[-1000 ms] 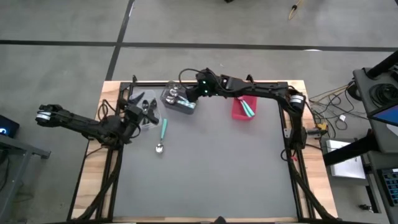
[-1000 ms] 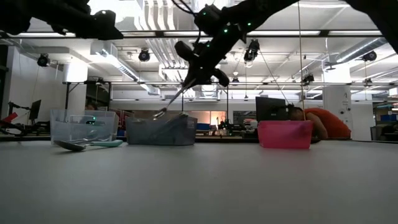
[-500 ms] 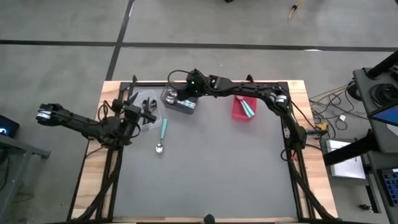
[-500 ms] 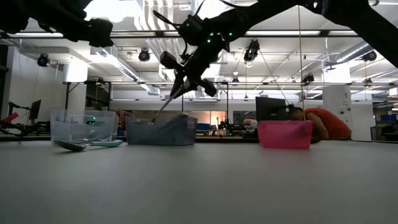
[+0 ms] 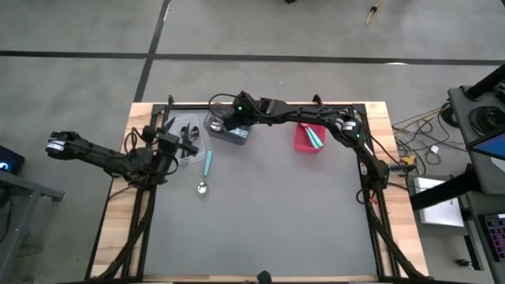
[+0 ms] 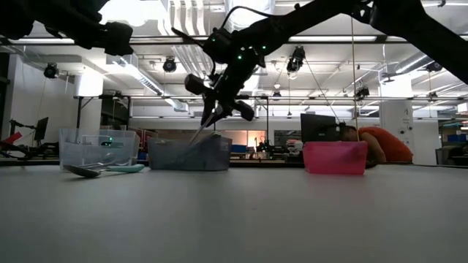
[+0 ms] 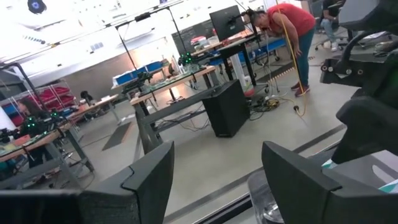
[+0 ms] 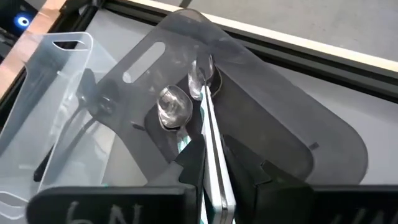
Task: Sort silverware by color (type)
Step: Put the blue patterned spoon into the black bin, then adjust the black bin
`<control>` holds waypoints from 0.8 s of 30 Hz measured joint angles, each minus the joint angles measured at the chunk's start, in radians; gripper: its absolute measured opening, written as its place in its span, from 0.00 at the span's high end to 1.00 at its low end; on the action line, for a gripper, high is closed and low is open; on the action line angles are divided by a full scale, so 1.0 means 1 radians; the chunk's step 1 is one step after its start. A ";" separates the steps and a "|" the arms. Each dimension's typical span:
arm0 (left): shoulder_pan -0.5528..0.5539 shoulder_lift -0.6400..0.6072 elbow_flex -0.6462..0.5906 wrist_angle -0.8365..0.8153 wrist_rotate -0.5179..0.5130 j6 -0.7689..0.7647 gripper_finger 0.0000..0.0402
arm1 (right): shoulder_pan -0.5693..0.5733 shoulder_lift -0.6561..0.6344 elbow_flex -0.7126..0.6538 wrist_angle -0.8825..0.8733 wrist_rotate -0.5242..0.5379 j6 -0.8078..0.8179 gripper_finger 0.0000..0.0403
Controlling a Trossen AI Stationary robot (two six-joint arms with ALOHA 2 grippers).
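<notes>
My right gripper [image 5: 228, 119] is over the dark grey bin [image 5: 227, 131] at the table's far side, shut on a spoon [image 8: 208, 118] with a white-and-teal handle. The spoon's bowl [image 8: 200, 76] points down into the bin, where another such spoon [image 8: 171, 106] lies. My left gripper [image 5: 175, 140] is open and empty at the clear bin [image 5: 188, 148], which holds black spoons [image 8: 68, 134]. A teal-handled spoon [image 5: 207, 169] lies flat on the grey mat in front of the clear bin. The red bin [image 5: 309, 138] holds teal-handled spoons. My right gripper pinches the spoon's handle [image 8: 212, 149] between its two fingers, which lie along the handle. The fingers slant down from the table's right. The spoon slants down below the fingers [image 6: 200, 134], bowl end lowest, inside the grey bin's rim; whether it touches the bin cannot be told.
The three bins stand in a row along the far edge: the clear bin [image 6: 98, 149], the dark grey bin [image 6: 189, 154] and the red bin [image 6: 334, 158]. The grey mat [image 5: 268, 221] nearer the front is bare. A person in an orange shirt [image 6: 380, 146] is beyond the table.
My right gripper has gone toward the table's left edge and down with the spoon, from beside the grey bin to over it. The spoon's bowl end has sunk from above the bin's rim into the bin.
</notes>
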 joint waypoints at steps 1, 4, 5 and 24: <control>0.000 0.000 0.000 0.000 0.000 0.000 0.44 | 0.000 0.000 0.000 -0.005 0.000 -0.001 0.89; 0.000 0.000 0.000 0.000 0.000 0.000 0.44 | 0.000 0.000 0.000 -0.010 0.000 -0.001 0.81; 0.000 0.000 0.000 0.000 0.000 0.000 0.44 | 0.001 0.000 0.000 -0.010 0.001 -0.001 0.79; 0.000 0.000 0.000 0.001 0.000 0.000 0.44 | 0.076 -0.010 0.057 -0.041 -0.043 -0.228 0.77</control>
